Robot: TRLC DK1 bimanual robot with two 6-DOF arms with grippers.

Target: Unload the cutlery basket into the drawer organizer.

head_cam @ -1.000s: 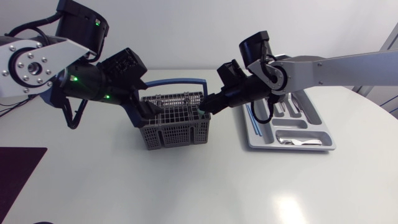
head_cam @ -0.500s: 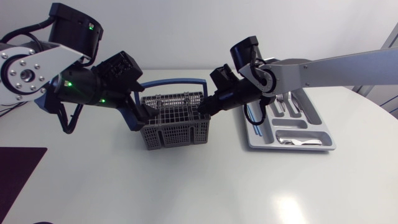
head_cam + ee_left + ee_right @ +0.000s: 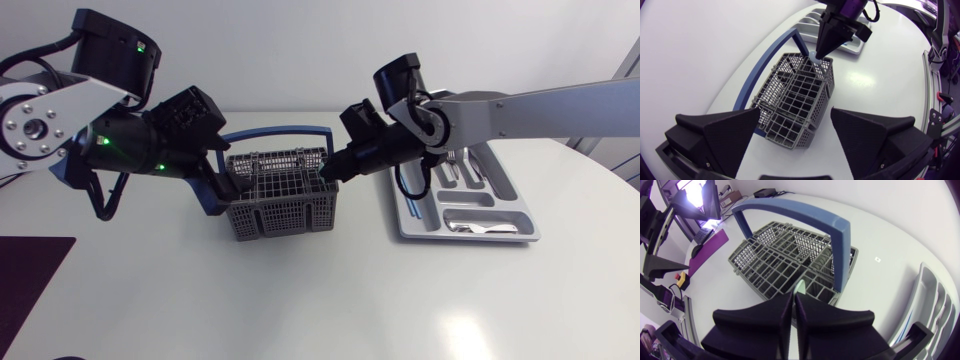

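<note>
Cutlery basket (image 3: 288, 214): grey, with a blue handle (image 3: 280, 131); sits centre-left of the head view, same spot as a second ago.
Drawer organizer (image 3: 412, 232): right of centre, well apart from the basket, already holding some silver pieces.
Change, right arm: it enters from the right edge. Its wrist dipped leftward and has risen slightly again, while the tip has stayed at the basket's right corner.
Change, left arm: it has drawn back a little toward the left edge.
Meaning: the pick looks made but the lift has barely begun, so no new item has reached the organizer.
Right gripper (image 3: 793, 297): angled down into the corner compartment just beside the handle's post, fingers pinched together on a pale utensil (image 3: 813, 56), only its top end showing.
Left gripper (image 3: 795, 111): raised well above the table at the basket's left end, fingers spread wide and holding nothing, with the basket ahead of them. Contact with the basket cannot be told.
</note>
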